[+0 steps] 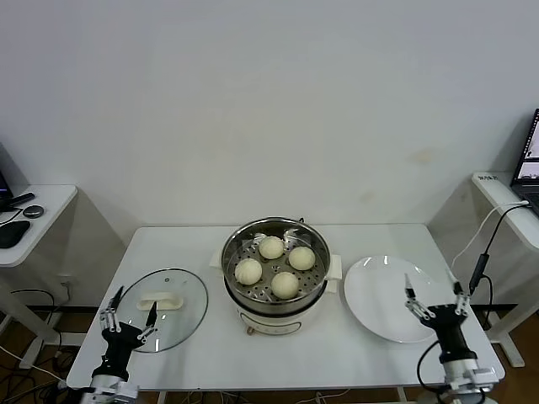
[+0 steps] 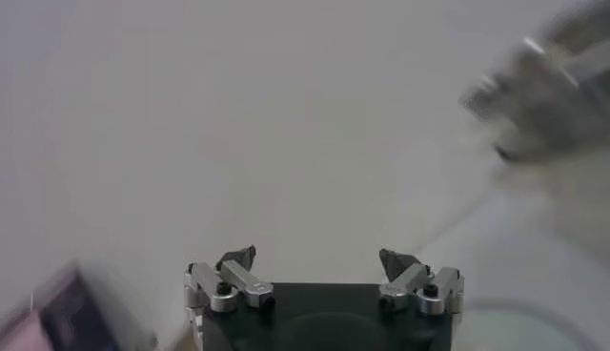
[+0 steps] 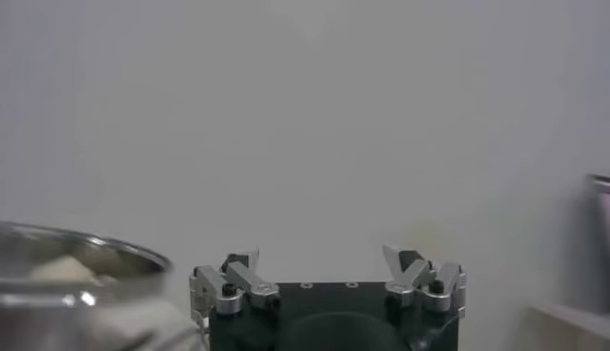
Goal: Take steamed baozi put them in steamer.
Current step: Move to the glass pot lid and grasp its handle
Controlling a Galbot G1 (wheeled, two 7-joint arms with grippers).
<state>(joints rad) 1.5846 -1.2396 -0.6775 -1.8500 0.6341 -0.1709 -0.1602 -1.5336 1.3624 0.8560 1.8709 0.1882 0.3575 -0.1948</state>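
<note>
The steamer (image 1: 313, 295) stands at the table's middle, a shiny steel pot on a cream-white base. Several cream-white baozi lie on its perforated tray: one at the back (image 1: 271, 247), one at the right (image 1: 301, 257), one at the left (image 1: 248, 270), one at the front (image 1: 285, 284). My left gripper (image 1: 129, 313) is open and empty, well above the table's front left over the glass lid. My right gripper (image 1: 434, 295) is open and empty, high at the front right over the plate's edge. The steamer's rim shows in the right wrist view (image 3: 86, 250).
A round glass lid (image 1: 164, 318) with a white handle lies left of the steamer. A flat white plate (image 1: 387, 303) lies to its right, with nothing on it. A side desk (image 1: 38, 215) stands at the left and a shelf with cables (image 1: 497, 202) at the right.
</note>
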